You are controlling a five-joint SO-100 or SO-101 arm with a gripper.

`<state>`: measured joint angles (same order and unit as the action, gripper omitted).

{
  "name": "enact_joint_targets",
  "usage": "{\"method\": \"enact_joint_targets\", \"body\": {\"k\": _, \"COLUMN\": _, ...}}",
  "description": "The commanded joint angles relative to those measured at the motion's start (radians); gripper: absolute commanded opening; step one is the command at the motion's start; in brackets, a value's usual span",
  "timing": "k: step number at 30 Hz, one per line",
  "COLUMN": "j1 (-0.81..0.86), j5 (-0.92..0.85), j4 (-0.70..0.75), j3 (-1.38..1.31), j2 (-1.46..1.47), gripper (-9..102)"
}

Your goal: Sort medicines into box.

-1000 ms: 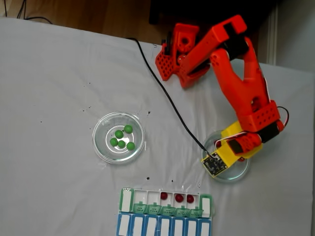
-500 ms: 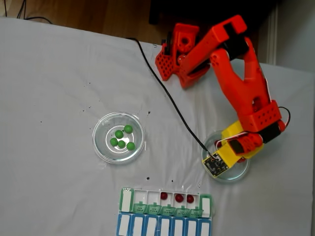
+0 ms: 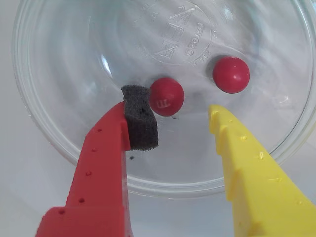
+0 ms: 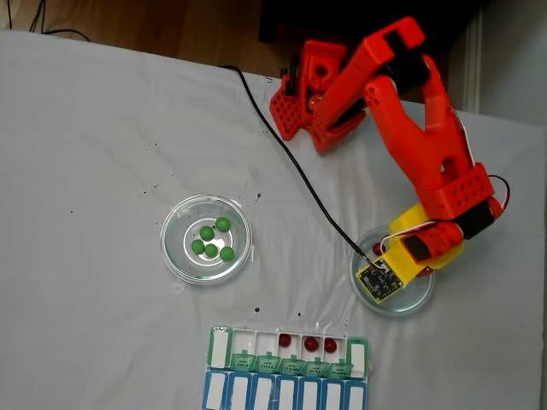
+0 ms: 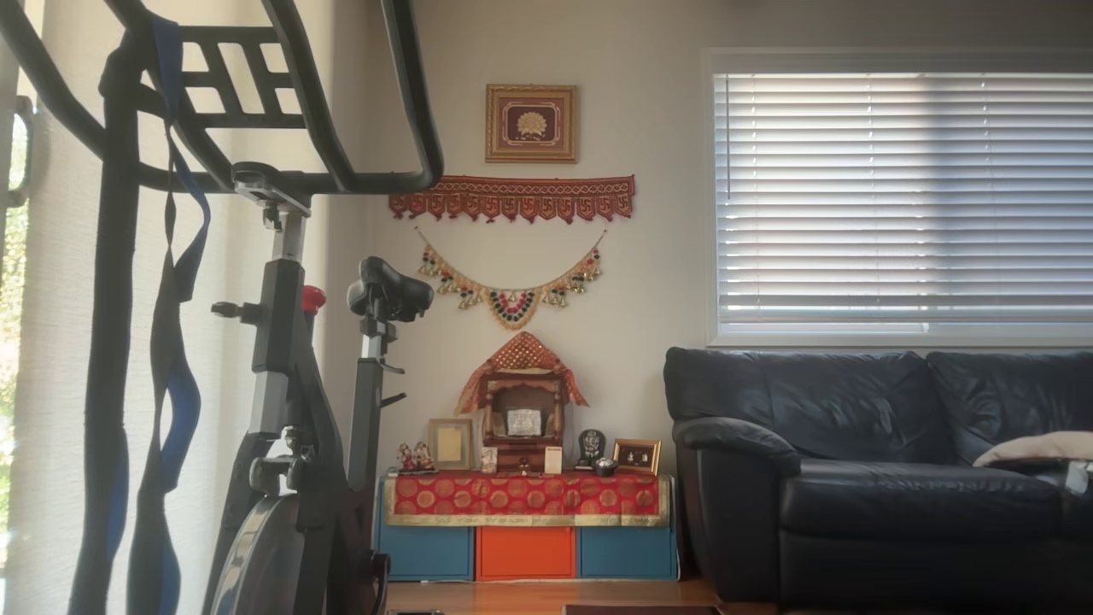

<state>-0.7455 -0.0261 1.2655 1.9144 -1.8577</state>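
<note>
1. Gripper (image 3: 173,126): jaws apart, lowered into a clear glass dish (image 3: 59,133) in the wrist view; red finger with a dark foam pad (image 3: 140,118) at lower left of the frame, yellow finger (image 3: 247,168) at lower right.
2. Two dark red medicines in that dish: one (image 3: 166,96) touching the foam pad, between the fingertips; the other (image 3: 231,74) further up and right, clear of both fingers.
3. Fixed view: same dish (image 4: 419,299) at right of centre on the white worktop (image 4: 85,128), partly covered by the orange arm (image 4: 427,145).
4. Second glass dish (image 4: 175,256) left of centre, holding five green medicines (image 4: 211,249).
5. Box (image 4: 220,346) at the bottom edge, centre; three dark red medicines (image 4: 311,343) in adjacent white compartments, green lids folded down toward the blue-lidded row (image 4: 282,395).
</note>
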Motion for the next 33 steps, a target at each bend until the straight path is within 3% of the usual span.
{"method": "enact_joint_targets", "body": {"k": 1, "j1": -0.031, "j5": 0.009, "j4": 0.020, "j3": -0.043, "j2": -0.014, "gripper": 20}}
{"method": "enact_joint_targets", "body": {"k": 11, "j1": -0.031, "j5": 0.025, "j4": 0.025, "j3": -0.101, "j2": 0.123, "gripper": 18}}
{"method": "enact_joint_targets", "body": {"k": 33, "j1": -0.012, "j5": 0.025, "j4": 0.117, "j3": -0.193, "j2": 0.097, "gripper": 16}}
